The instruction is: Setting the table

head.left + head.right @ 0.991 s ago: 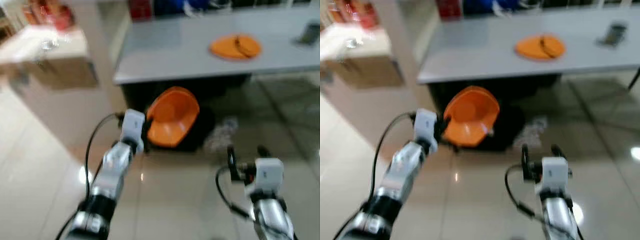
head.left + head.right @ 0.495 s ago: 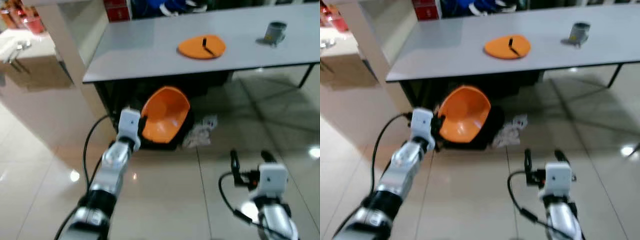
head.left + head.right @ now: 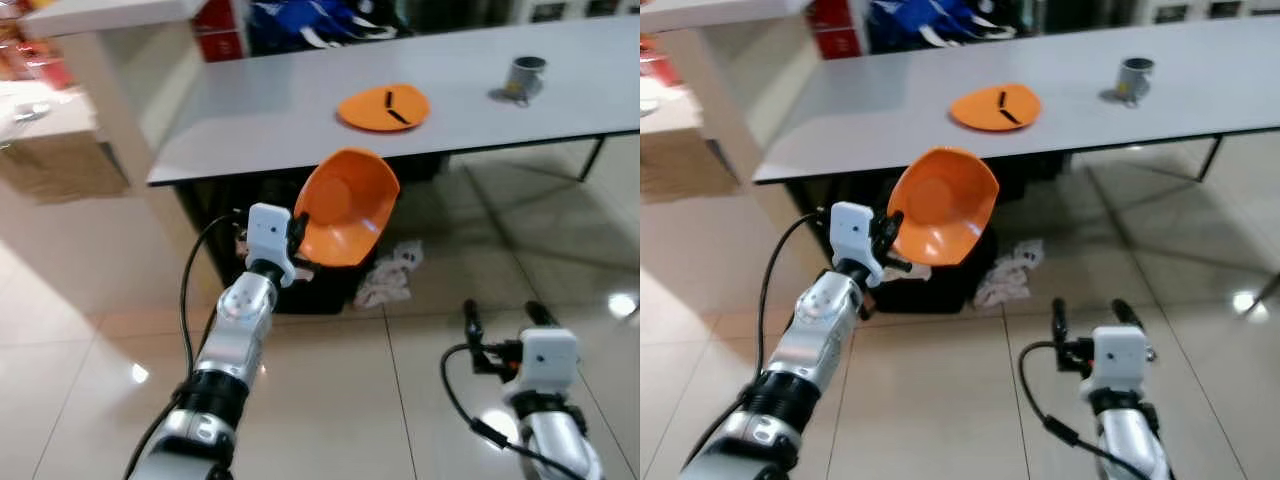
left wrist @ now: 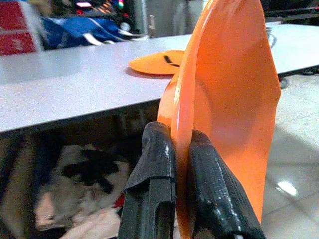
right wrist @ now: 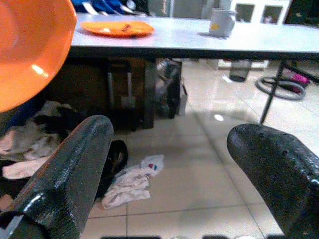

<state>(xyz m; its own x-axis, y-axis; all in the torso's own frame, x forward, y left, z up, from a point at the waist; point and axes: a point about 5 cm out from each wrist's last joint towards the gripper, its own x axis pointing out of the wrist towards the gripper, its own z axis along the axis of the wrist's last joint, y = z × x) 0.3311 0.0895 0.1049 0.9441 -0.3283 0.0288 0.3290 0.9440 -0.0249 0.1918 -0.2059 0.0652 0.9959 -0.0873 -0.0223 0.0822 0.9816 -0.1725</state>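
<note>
Short of the grey table (image 3: 250, 120), the left claw (image 4: 172, 164) pinches the rim of an orange bowl (image 3: 345, 210), holding it tilted on edge and raised near the table's front edge, probably to clear the edge before setting it down. On the table beyond lie an orange plate (image 3: 383, 106) and, farther along, a grey cup (image 3: 526, 74). The right claw (image 5: 179, 164) hangs spread and empty, low before the table.

Both eye views look forward and down from the head toward the grey table (image 3: 300, 110). Each wrist view looks low and close along its fingers toward that same table.
</note>
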